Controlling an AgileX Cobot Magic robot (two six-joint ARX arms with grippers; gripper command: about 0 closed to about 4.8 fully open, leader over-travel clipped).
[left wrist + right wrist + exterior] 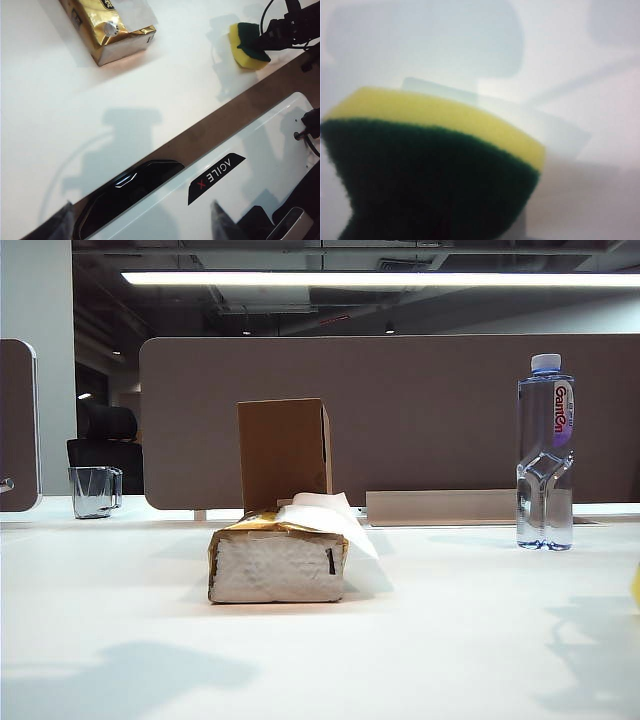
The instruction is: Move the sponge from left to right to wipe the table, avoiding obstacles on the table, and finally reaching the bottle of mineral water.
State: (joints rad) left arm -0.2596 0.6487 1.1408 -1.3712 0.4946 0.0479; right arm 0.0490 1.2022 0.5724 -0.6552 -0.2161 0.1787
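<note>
Right claw (256,44) clamps sponge (245,46) near table (60,110) edge; left claw spread.

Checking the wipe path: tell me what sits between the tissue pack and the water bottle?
Only bare table in the exterior view, between tissue pack and bottle.

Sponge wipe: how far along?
Done: the sponge is pinched in the shut right gripper, on the table to the right of the tissue pack. In hand: the sweep toward the bottle, the yellow edge just showing at the exterior view's right border. Left: reaching the bottle. Left gripper out of view.
</note>
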